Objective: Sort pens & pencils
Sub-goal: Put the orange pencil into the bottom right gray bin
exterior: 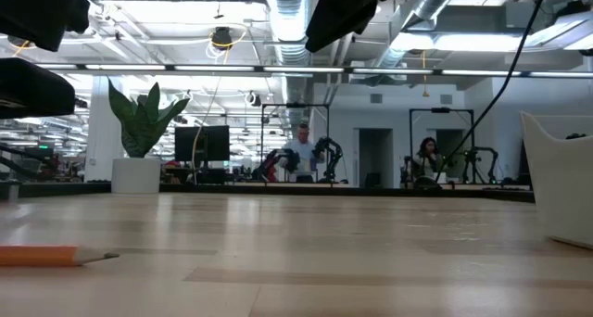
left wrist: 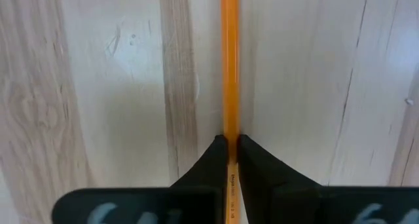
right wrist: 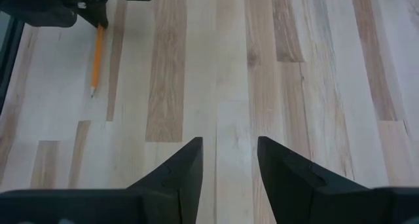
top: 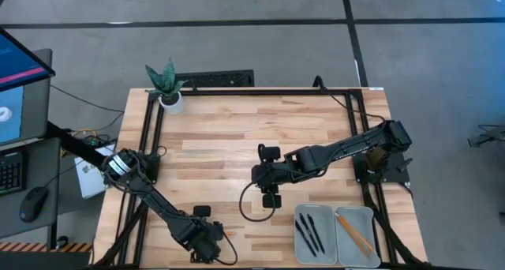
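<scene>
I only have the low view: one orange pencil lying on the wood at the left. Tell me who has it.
Observer: The left gripper is shut on that pencil; the left wrist view shows it pinched between the fingers.
Operator: Report the right arm.
Observer: The right gripper is open over bare wood, mid-table, holding nothing.
Operator: Give me the trays.
Observer: By the high view, the left tray holds three black pens; the right tray holds orange pencils.
</scene>
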`<action>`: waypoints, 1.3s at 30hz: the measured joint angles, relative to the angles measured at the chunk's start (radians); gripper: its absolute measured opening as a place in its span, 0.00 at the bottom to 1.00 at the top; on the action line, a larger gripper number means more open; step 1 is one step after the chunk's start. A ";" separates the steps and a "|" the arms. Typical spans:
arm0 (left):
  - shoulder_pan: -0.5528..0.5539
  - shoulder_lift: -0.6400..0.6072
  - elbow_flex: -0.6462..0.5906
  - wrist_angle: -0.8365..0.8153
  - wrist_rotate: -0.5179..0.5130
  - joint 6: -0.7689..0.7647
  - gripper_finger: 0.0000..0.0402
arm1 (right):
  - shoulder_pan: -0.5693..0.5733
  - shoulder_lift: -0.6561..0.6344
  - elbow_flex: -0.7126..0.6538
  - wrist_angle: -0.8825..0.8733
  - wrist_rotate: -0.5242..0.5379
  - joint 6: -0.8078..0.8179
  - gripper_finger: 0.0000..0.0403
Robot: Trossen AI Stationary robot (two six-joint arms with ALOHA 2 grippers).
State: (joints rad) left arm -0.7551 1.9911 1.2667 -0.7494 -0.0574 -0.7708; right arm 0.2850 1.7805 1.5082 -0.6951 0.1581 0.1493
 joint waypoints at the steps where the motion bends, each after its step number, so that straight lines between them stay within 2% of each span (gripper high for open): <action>1: 0.000 0.000 0.000 0.000 0.000 0.001 0.02 | -0.001 0.000 0.000 0.000 0.000 0.000 0.41; 25: 0.002 -0.008 -0.001 -0.046 -0.003 0.028 0.01 | -0.020 0.000 0.000 -0.002 0.000 0.027 0.42; 39: 0.028 -0.004 0.085 -0.261 -0.045 0.014 0.01 | -0.020 0.000 0.000 -0.031 0.000 0.026 0.41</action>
State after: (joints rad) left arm -0.7268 1.9869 1.3518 -1.0107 -0.1020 -0.7566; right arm 0.2646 1.7805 1.5082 -0.7258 0.1581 0.1757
